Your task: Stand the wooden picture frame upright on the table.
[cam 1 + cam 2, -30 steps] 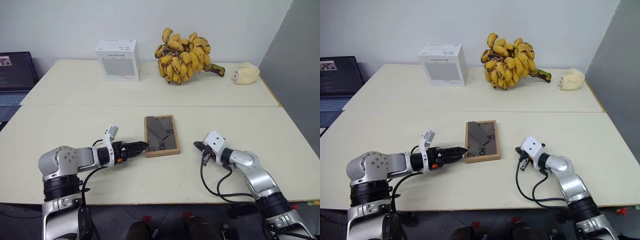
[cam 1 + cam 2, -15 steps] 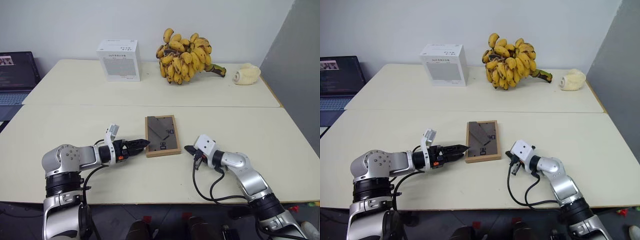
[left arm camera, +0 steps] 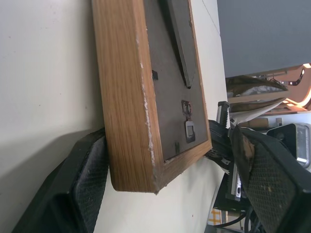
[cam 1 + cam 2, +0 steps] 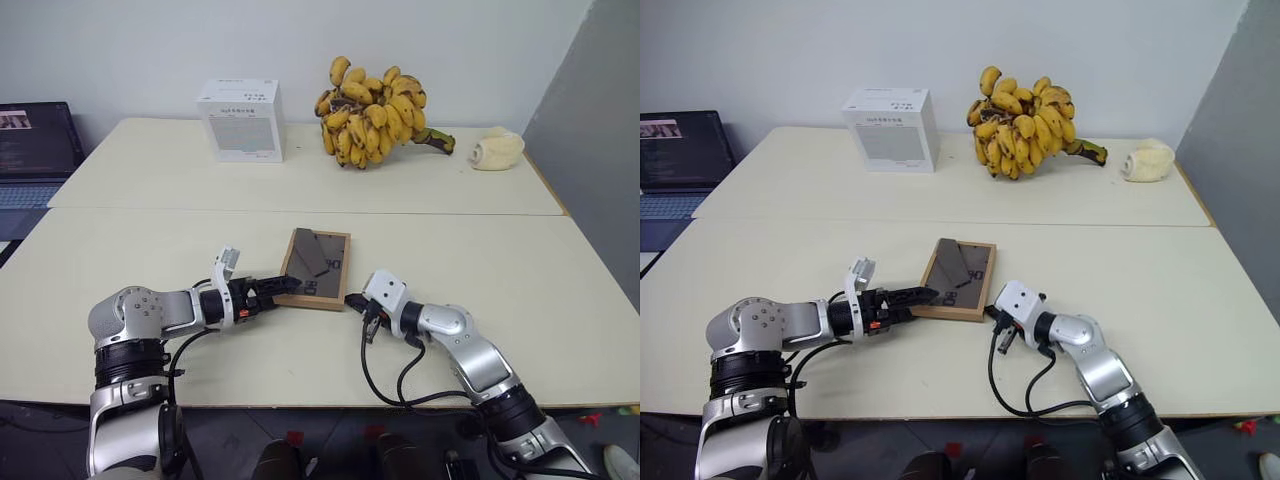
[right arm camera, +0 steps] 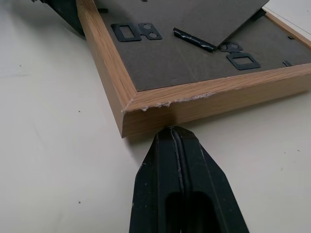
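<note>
Cream-beige table point(image 4: 150, 240), crossed by a seam, is set against a pale wall. At its far edge a white box point(image 4: 241, 120), a large bunch of bananas point(image 4: 372, 98) and a pale lump point(image 4: 497, 150) are placed, and a laptop point(image 4: 35, 140) is seen off to the left.

Near the front middle, the wooden picture frame point(image 4: 314, 268) is laid face down, its dark back and fold-out stand point(image 4: 312, 252) turned upward, and it is skewed at an angle on the table.

From the left, the left gripper point(image 4: 283, 291) is reached to the frame's near left corner; its fingers point(image 3: 85, 177) are spread wide, with that corner set between them.

From the right, the right gripper point(image 5: 173, 138) is pressed shut, its tip placed against the frame's near right corner at table level.
</note>
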You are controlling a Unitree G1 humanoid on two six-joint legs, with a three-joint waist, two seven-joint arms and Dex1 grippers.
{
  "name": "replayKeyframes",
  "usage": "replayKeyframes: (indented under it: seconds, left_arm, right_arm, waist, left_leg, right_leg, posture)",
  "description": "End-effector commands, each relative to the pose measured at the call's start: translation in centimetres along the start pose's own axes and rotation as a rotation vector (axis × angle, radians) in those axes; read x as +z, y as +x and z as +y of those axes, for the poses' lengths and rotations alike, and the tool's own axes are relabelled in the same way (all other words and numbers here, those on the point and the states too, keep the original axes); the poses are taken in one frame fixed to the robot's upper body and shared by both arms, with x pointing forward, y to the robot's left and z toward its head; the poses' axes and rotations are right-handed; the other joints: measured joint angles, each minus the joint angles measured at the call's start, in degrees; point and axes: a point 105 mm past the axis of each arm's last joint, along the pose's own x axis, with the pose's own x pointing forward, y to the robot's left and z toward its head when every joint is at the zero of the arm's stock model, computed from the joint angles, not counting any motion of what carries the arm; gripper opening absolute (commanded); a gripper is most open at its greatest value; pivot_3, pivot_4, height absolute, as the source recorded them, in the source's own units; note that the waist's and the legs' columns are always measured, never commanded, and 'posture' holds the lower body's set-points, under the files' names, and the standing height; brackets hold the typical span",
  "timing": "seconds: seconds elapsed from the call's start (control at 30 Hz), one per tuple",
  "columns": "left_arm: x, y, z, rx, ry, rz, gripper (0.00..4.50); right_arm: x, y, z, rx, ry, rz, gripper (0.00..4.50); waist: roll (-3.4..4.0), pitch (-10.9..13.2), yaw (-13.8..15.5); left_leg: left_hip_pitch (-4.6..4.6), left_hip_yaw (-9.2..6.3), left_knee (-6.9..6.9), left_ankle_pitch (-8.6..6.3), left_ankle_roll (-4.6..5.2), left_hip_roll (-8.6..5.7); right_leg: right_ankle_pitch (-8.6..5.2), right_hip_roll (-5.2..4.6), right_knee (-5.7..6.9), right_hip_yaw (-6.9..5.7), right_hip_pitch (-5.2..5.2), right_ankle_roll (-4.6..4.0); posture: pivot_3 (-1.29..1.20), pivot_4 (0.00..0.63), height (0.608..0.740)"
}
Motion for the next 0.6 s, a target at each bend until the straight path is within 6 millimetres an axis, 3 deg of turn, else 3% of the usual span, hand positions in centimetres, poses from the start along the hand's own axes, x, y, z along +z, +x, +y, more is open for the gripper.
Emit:
replayKeyframes:
  seconds: [0.03,0.23,0.33,0.6]
  left_arm:
    - [-0.8,0.3,1.3,0.048,-0.035,0.027,4.01]
    - [-0.2,-0.2,1.7,0.068,-0.029,0.007,4.01]
    - [0.2,-0.3,1.8,0.077,-0.020,0.005,4.01]
    - [0.1,1.2,1.2,0.049,-0.001,0.036,4.01]
  right_arm:
    - [0.5,-0.9,-1.2,-0.020,-0.092,-0.001,0.00]
    - [-1.6,-3.5,-4.4,-0.085,-0.157,0.085,0.00]
    - [-1.9,-3.8,-4.8,-0.092,-0.165,0.088,0.00]
    - [0.5,-0.3,-2.7,-0.084,-0.158,-0.001,0.00]
  waist:
    - [0.00,0.00,0.02]
    - [0.00,0.00,0.09]
    - [-0.01,-0.01,0.09]
    - [0.01,-0.02,0.01]
  left_leg:
    - [0.00,0.00,0.00,0.00,0.00,0.00]
    - [0.01,0.00,0.00,0.00,0.00,-0.01]
    - [0.01,0.01,0.00,0.00,0.00,-0.01]
    - [0.02,-0.01,0.00,0.01,0.01,0.01]
  right_leg:
    - [0.00,0.00,0.00,0.00,0.00,0.00]
    - [-0.01,-0.01,-0.01,-0.01,0.02,0.01]
    - [-0.01,-0.01,-0.01,0.00,0.02,0.01]
    - [-0.01,0.01,0.00,-0.02,0.02,0.01]
  posture:
    - [0.00,0.150,0.740]
    - [0.00,0.150,0.740]
    - [0.00,0.150,0.740]
    - [0.00,0.150,0.740]
